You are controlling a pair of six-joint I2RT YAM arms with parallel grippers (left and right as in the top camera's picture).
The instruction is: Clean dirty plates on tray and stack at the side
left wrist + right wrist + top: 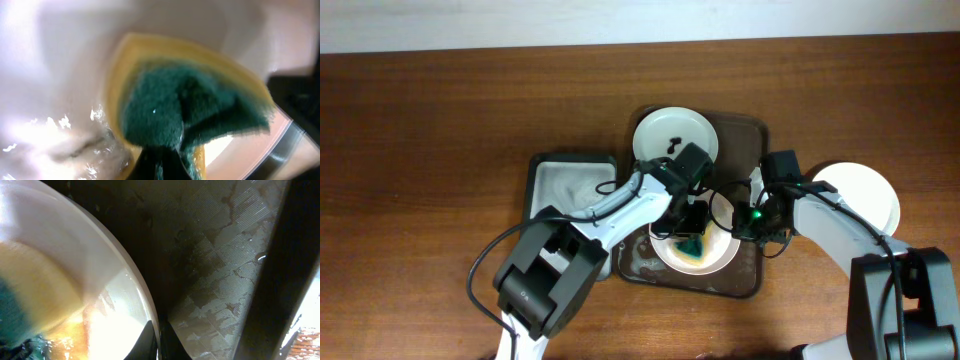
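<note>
The dark brown tray holds two dirty plates. The back plate has dark smears. The front plate is wet, with a green and yellow sponge pressed on it. My left gripper is shut on the sponge, which fills the left wrist view above the jaws, over the plate. My right gripper is shut on the front plate's right rim; in the right wrist view its fingers pinch the rim of the plate over the wet tray floor. A third white plate lies on the table to the right.
A smaller grey tray with a dark rim sits just left of the brown tray, under my left arm. The wooden table extends left and right. The two arms are close together over the front plate.
</note>
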